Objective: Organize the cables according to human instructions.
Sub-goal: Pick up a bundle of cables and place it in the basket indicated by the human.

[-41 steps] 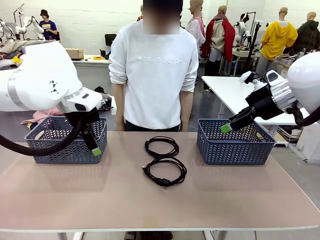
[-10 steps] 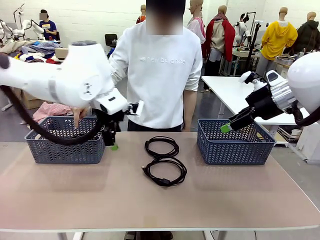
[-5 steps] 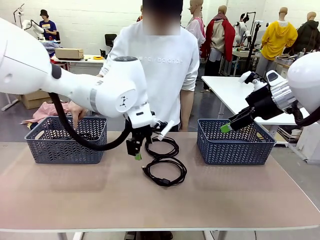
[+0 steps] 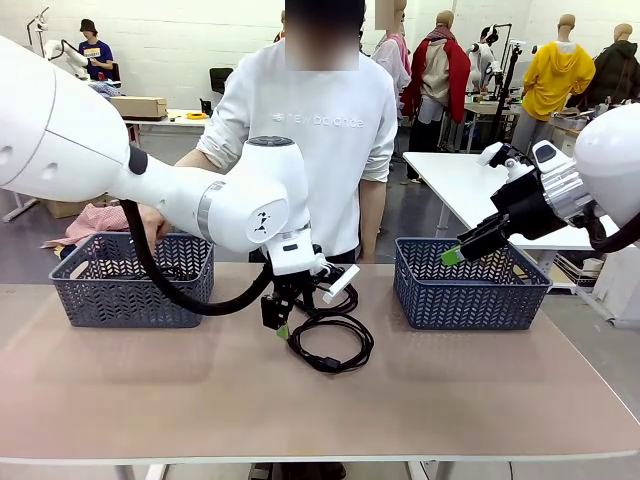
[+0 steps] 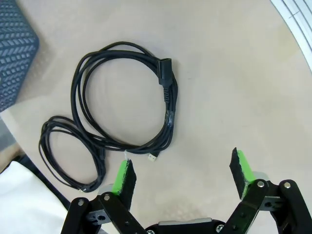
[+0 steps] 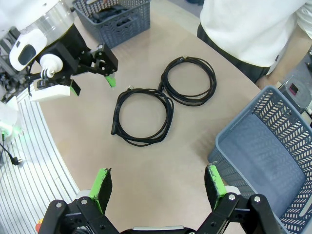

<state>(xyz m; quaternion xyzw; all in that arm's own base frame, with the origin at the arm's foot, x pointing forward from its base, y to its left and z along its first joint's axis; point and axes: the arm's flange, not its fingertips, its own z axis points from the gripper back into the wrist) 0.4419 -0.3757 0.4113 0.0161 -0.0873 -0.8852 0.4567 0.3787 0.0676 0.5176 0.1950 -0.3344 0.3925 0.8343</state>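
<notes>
as two cables (image 5: 167,97) lie coiled flat, one behind the other on the bench (image 4: 150,400) — open room around — left end effector (image 5: 181,165) gapes wide.

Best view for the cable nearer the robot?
Left wrist view: the near cable lies whole and large just past the open jaws, plugs clear. The right wrist view shows the whole cable too, but smaller and farther off. The front view sees it flattened at a low angle, with the left gripper over its left edge.
</notes>
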